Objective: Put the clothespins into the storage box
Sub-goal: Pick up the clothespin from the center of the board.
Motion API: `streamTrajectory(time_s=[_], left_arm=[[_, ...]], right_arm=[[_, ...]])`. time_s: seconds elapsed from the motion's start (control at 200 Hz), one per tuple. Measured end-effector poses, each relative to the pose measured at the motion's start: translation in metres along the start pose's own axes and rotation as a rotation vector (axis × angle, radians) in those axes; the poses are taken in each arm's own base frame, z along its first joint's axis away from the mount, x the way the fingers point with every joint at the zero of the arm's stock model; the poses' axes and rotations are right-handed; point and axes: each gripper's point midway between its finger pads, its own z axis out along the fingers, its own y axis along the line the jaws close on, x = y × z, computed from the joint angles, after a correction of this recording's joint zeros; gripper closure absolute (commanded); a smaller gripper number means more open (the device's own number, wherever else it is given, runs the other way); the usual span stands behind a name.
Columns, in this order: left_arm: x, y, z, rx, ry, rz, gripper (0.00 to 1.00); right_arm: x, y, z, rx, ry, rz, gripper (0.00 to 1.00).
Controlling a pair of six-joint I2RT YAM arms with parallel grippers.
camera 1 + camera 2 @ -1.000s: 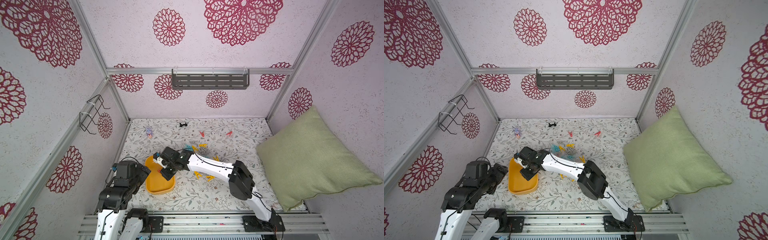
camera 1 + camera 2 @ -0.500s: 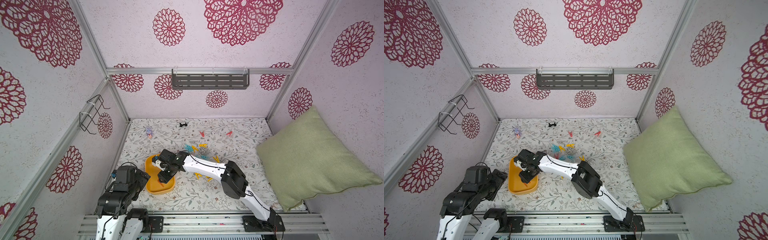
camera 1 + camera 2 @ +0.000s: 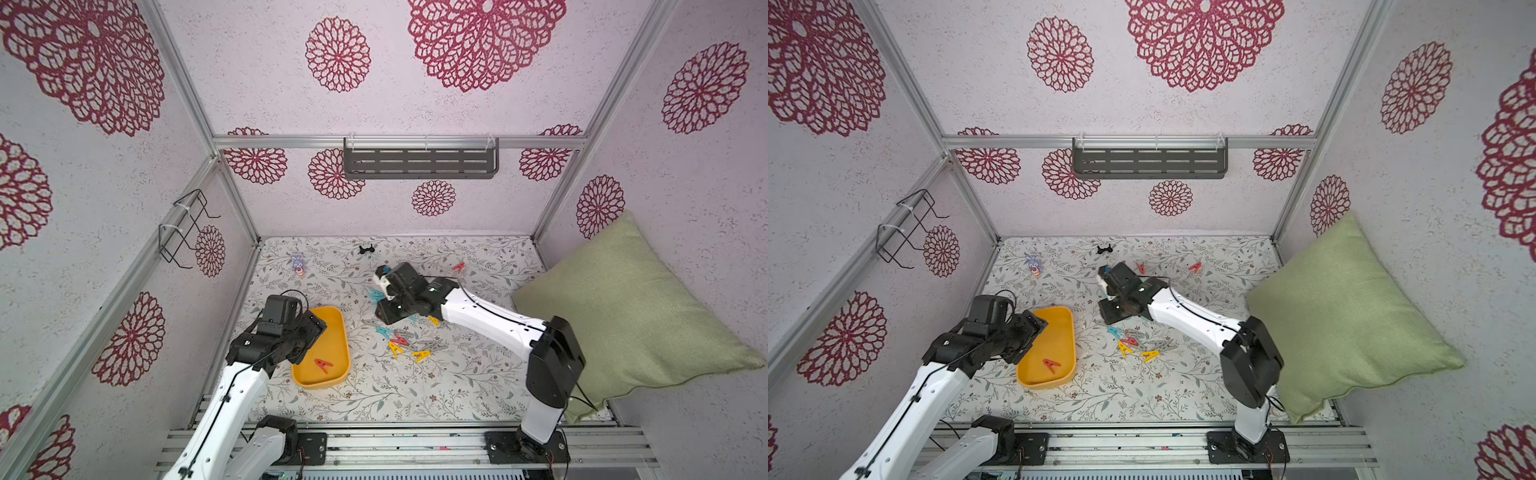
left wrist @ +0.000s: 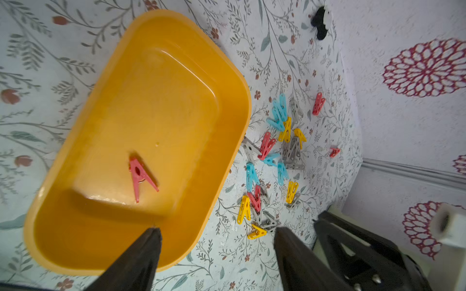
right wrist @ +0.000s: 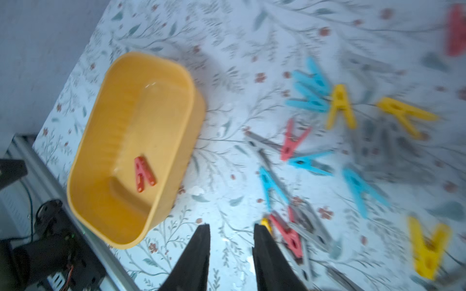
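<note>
The yellow storage box lies on the floral floor at the left, with one red clothespin in it. A heap of red, yellow, blue and grey clothespins lies just right of the box. My left gripper hovers open over the box's left wall, holding nothing. My right gripper hangs open and empty above the far side of the heap. Single red clothespins lie further back.
A big green pillow leans against the right wall. A small black clip and a tiny blue bunny figure lie near the back wall. A grey slotted shelf and a wire rack hang on the walls.
My right gripper has left the box and swung right and back to above the heap; a red clothespin now lies in the box. The left gripper has moved up to the box's left wall.
</note>
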Motion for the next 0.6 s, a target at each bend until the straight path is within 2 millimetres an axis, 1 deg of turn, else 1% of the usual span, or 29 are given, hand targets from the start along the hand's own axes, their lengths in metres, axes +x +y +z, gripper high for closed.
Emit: streamTrajectory(time_s=[0.095, 0.12, 0.185, 0.21, 0.215, 0.285, 0.355, 0.415, 0.51, 0.6], left_arm=[[0.008, -0.022, 0.018, 0.006, 0.042, 0.051, 0.23], [0.010, -0.027, 0.023, 0.007, 0.052, 0.063, 0.23], [0.014, -0.042, 0.033, 0.019, 0.070, 0.090, 0.23], [0.015, -0.048, 0.035, 0.025, 0.074, 0.099, 0.23], [0.015, -0.050, 0.036, 0.026, 0.076, 0.101, 0.23], [0.021, -0.065, 0.046, 0.041, 0.094, 0.127, 0.23], [0.026, -0.078, 0.055, 0.056, 0.114, 0.146, 0.23], [0.030, -0.085, 0.062, 0.062, 0.129, 0.157, 0.23], [0.035, -0.092, 0.071, 0.065, 0.151, 0.168, 0.23], [0.037, -0.093, 0.076, 0.063, 0.163, 0.170, 0.23]], right_arm=[[0.004, -0.059, -0.014, 0.101, -0.028, 0.132, 0.63], [0.007, -0.077, -0.016, 0.133, -0.032, 0.170, 0.63], [0.019, -0.115, -0.019, 0.205, -0.027, 0.257, 0.63], [0.024, -0.125, -0.018, 0.224, -0.021, 0.285, 0.63], [0.026, -0.130, -0.018, 0.234, -0.019, 0.292, 0.63], [0.041, -0.156, -0.016, 0.278, 0.002, 0.362, 0.64], [0.052, -0.174, -0.014, 0.308, 0.022, 0.411, 0.65], [0.056, -0.186, -0.011, 0.323, 0.028, 0.445, 0.66], [0.057, -0.197, -0.002, 0.333, 0.035, 0.469, 0.67], [0.061, -0.202, 0.010, 0.340, 0.060, 0.475, 0.68]])
